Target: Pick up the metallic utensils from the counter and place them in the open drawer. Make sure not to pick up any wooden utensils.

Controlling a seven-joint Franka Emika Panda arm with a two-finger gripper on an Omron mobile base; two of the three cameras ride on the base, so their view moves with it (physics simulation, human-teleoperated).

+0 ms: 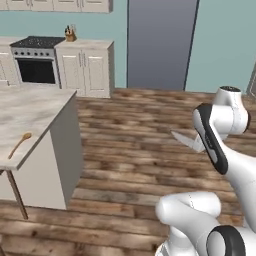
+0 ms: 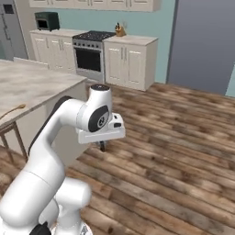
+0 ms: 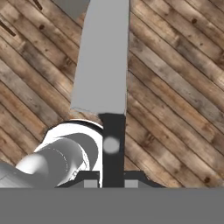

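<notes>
Knife [image 3: 101, 65]: held in the hand [image 3: 111, 183]. In the hand view the black handle [image 3: 113, 144] rises straight from between the two finger tips, and the broad silver blade runs on from it toward the top of that view. The fingers stand nearly together, pinched on the handle from both sides.

From the left base view the blade [image 1: 186, 140] juts out to the left of the hand, tip pointing back toward the desk [image 1: 30, 112], up in the air over the wooden plank floor [image 1: 130, 150]. Knife and desk are well apart.

From the right base view the hand [image 2: 102, 146] hangs below the white wrist block, with a dark stub showing under it; the blade cannot be made out there.

Wooden spoon [image 1: 19, 144]: lies on the marble desk top near its front edge, bowl away from the corner, handle angled toward the corner. It is seen again at the desk edge in the right base view [image 2: 13, 110].

Background: stove [image 1: 35, 62] between white cabinets [image 1: 85, 70] on the far wall.
</notes>
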